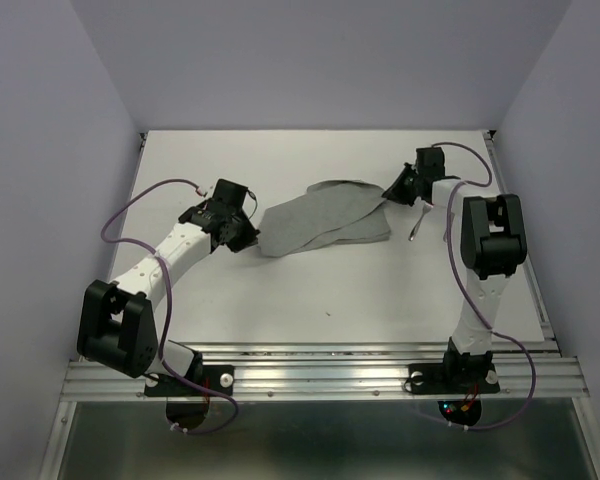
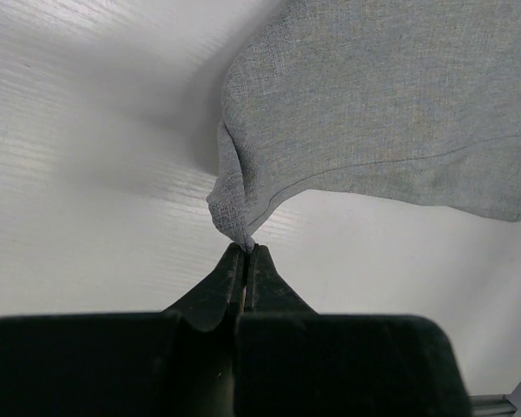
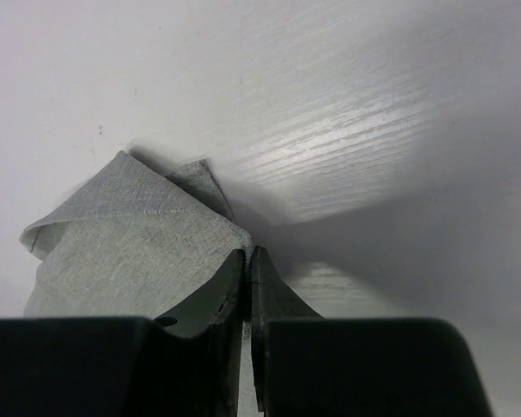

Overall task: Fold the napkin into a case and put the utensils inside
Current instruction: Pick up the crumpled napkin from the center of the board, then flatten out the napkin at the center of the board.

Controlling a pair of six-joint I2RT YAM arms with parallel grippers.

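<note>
**Napkin held at both ends.** The grey napkin is seen stretched across the middle of the white table, rumpled and partly doubled over itself, with one end taken by each arm.

At its left end, a corner is pinched by the left gripper. In the left wrist view the fingers are pressed tightly together on a gathered tip of cloth. The rest of the napkin is spread away beyond them, and a shadow is cast on the table beneath.

At the far right end, the right gripper is likewise shown with its fingers pressed together. An edge of the napkin is caught right at their tips, with the folded cloth lying to the left of them.

A slim silver utensil is seen on the table just beside the napkin's right end, near the right gripper. Whether it is fork or knife cannot be told.
</note>
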